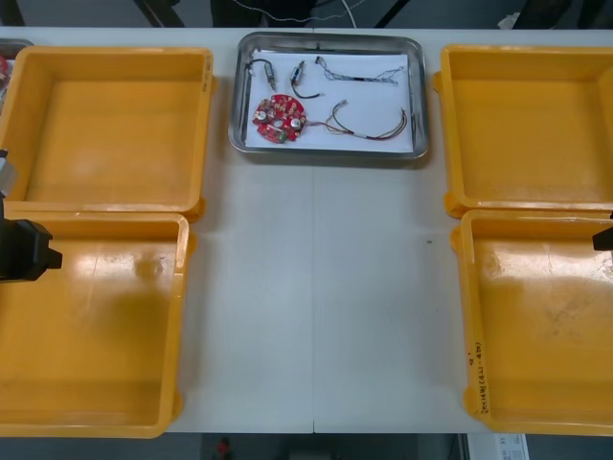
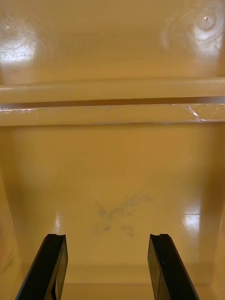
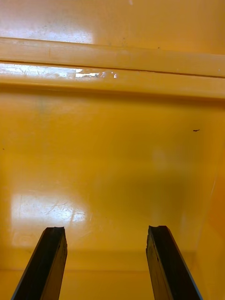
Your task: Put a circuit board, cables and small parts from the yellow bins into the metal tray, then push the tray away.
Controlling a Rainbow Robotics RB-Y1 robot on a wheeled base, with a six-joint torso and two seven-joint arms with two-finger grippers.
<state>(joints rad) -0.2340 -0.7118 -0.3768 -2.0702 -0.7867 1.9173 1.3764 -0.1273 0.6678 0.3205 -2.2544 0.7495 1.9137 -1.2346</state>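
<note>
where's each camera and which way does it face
Front: above the arms, steeply down on table, tray, bins; left arm, right arm at the edges.
Left wrist: on left arm, down into a left bin; open left pincer.
Right wrist: on right arm, into a right bin; open right pincer.
All share the bins.

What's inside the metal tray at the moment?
Inside the metal tray, on its white lining: a round red circuit board, a twisted blue and white cable, a red and yellow cable, and two black cables. The lining covers the tray's floor; anything under the board is hidden.
</note>
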